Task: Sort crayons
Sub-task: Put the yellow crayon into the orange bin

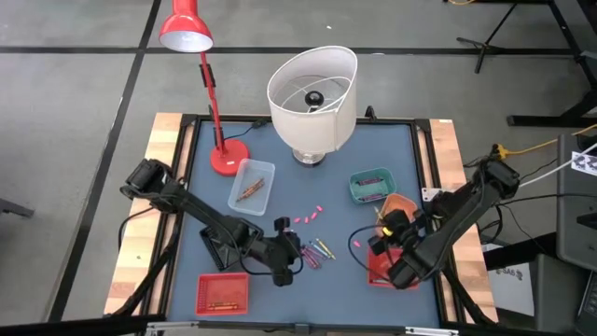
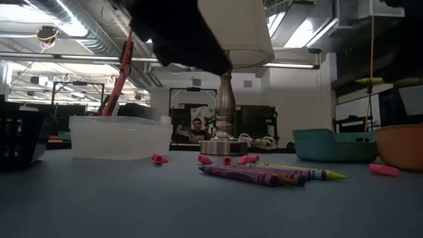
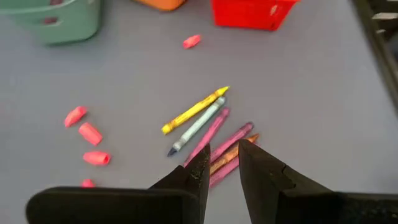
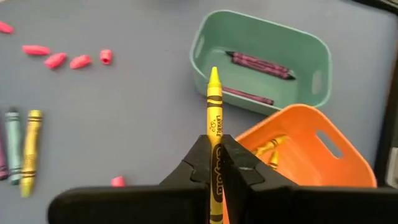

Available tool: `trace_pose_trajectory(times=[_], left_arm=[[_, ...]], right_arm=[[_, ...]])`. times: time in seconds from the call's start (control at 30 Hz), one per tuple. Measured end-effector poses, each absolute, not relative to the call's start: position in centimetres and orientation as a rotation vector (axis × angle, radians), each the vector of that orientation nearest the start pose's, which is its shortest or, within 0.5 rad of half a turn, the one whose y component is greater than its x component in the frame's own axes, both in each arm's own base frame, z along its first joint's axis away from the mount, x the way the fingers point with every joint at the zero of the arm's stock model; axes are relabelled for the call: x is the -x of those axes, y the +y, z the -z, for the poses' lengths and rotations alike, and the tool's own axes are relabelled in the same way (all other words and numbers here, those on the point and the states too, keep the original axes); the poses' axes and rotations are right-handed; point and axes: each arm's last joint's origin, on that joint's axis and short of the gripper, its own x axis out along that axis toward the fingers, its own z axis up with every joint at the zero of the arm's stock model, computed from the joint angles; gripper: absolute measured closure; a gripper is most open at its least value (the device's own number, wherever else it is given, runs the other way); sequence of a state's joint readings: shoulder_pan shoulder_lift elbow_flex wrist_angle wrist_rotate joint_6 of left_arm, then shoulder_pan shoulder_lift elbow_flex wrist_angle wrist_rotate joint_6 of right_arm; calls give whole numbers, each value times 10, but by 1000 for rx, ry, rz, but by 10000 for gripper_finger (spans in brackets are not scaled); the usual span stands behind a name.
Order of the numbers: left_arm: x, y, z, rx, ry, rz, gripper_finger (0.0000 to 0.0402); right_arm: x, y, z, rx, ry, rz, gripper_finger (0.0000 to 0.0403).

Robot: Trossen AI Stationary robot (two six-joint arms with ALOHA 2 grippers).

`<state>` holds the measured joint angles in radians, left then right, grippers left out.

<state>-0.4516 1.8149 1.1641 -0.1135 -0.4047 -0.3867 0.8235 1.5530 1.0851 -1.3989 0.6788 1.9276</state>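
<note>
The right hand is clamped on a yellow crayon, its long axis running straight out between the fingers, tip aimed toward the green bin and beside the orange bin. The left hand hangs narrowly parted over loose crayons lying roughly parallel on the blue counter. Pink bits lie scattered nearby. Two lamps stand at the far edge.
</note>
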Motion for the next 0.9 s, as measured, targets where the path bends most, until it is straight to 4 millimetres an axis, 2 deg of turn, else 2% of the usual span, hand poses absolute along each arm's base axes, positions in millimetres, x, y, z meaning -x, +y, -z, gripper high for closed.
trace_pose_trajectory(times=[0.27,0.53,0.77,0.9], left_arm=[[-359,-150,-198,42,655,21,333],[-360,-146,-198,28,660,21,333],[-360,-147,-198,-28,676,123,333],[-366,-146,-190,-67,671,165,333]], right_arm=[[-177,165,-202,-269,821,1093,391],[-178,171,-178,-163,967,1206,391],[-180,172,-167,-76,986,1217,391],[-180,173,-165,-70,991,1223,391]])
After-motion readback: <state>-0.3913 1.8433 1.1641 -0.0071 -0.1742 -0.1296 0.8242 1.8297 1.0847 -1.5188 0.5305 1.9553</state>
